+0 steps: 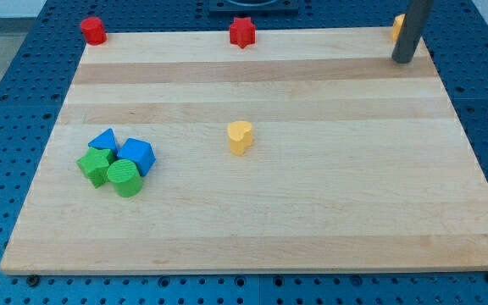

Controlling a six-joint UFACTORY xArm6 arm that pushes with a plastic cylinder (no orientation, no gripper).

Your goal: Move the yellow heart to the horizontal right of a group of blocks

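Note:
The yellow heart [240, 136] lies near the middle of the wooden board [312, 220]. A group of blocks sits at the view's left: a blue triangle-like block [103, 140], a blue block [135, 155], a green star-like block [96, 166] and a green cylinder [124, 178], all touching. The heart is to the right of this group, apart from it and slightly higher. My tip [402, 58] is at the view's top right corner of the board, far from the heart and the group.
A red cylinder [93, 30] sits at the board's top left edge. A red star [241, 32] sits at the top edge's middle. A yellow-orange block [398, 27] is partly hidden behind the rod at the top right. Blue pegboard surrounds the board.

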